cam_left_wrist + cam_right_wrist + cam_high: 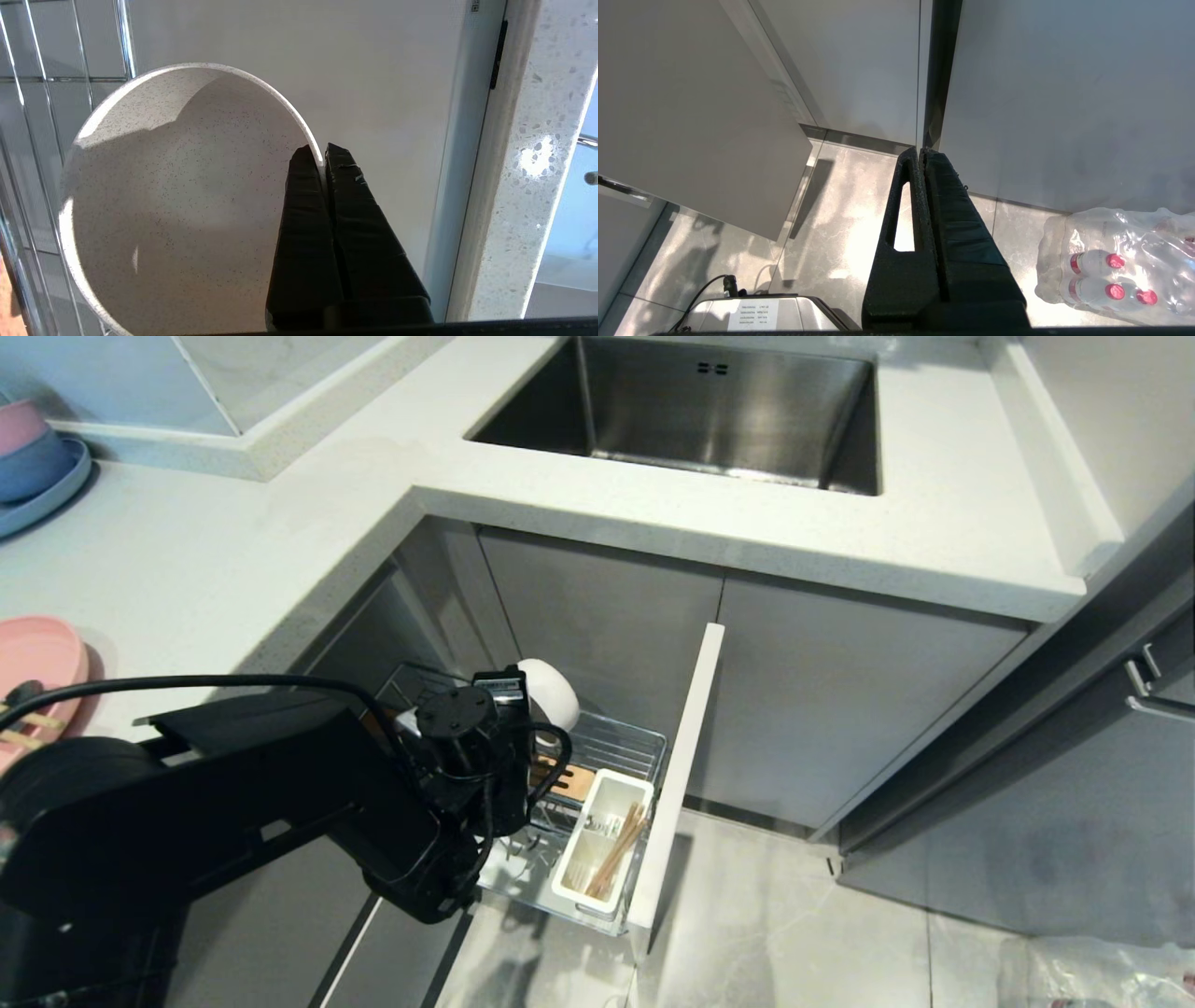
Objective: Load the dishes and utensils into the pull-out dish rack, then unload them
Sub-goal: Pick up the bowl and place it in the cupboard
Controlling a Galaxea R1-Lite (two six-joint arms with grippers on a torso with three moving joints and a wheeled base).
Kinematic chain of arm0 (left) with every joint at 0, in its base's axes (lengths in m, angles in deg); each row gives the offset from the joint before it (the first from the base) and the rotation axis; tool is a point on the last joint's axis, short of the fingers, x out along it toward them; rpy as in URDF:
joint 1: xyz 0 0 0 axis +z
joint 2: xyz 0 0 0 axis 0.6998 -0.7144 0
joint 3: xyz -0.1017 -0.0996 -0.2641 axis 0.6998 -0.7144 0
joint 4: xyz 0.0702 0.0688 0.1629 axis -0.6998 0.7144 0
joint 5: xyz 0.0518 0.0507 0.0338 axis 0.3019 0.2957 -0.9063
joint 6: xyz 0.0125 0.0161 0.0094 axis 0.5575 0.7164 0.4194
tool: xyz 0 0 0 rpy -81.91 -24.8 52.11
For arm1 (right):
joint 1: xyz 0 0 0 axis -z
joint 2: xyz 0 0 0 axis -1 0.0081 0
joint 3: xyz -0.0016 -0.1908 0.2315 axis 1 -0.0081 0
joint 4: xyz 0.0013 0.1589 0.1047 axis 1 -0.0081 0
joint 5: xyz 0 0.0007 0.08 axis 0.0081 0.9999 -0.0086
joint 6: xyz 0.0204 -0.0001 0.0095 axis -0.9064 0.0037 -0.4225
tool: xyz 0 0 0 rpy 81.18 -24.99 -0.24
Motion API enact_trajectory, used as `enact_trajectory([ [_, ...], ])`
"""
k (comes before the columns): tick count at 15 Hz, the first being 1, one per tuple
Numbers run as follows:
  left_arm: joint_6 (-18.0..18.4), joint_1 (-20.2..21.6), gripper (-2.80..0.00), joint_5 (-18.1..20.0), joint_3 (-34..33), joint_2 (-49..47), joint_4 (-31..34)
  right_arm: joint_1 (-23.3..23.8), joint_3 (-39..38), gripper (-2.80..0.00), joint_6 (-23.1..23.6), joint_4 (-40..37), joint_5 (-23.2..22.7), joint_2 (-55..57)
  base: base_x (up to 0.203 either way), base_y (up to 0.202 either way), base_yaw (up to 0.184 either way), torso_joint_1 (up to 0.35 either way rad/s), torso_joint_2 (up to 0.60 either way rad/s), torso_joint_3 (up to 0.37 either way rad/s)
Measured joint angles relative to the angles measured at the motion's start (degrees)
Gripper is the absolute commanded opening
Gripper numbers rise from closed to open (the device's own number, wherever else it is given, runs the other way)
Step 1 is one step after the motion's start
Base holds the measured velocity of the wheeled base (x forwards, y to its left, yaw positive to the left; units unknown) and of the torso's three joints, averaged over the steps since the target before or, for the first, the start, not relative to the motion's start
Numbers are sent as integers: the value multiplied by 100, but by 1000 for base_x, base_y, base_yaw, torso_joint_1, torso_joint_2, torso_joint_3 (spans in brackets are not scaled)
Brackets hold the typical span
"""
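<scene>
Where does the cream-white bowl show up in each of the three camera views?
Head view: the bowl sits centre frame above the pull-out dish rack, behind the left gripper.
Left wrist view: the bowl fills the left half, its rim pinched between the shut fingers.
Right wrist view: not in it.
Shared landmark: the rack's chrome wires.

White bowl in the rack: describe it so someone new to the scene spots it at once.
Below the steel sink, the pull-out dish rack stands open beside its pale front panel. At the rack's back end, the cream-white bowl stands on edge, its rim pinched by the left gripper. It is the only round dish there; the chopsticks stand in the white utensil cup nearer the front.
</scene>
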Motion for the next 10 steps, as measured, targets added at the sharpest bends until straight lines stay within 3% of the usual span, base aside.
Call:
enact_trajectory([
  [3,-327,7,-280,0,-28,-2,-5,0,0,-280,0,1,0,0,0,0,0,0,0,0],
  [10,-531,13,-280,-2,-65,-113,-10,0,0,-280,-2,2,0,0,0,0,0,0,0,0],
])
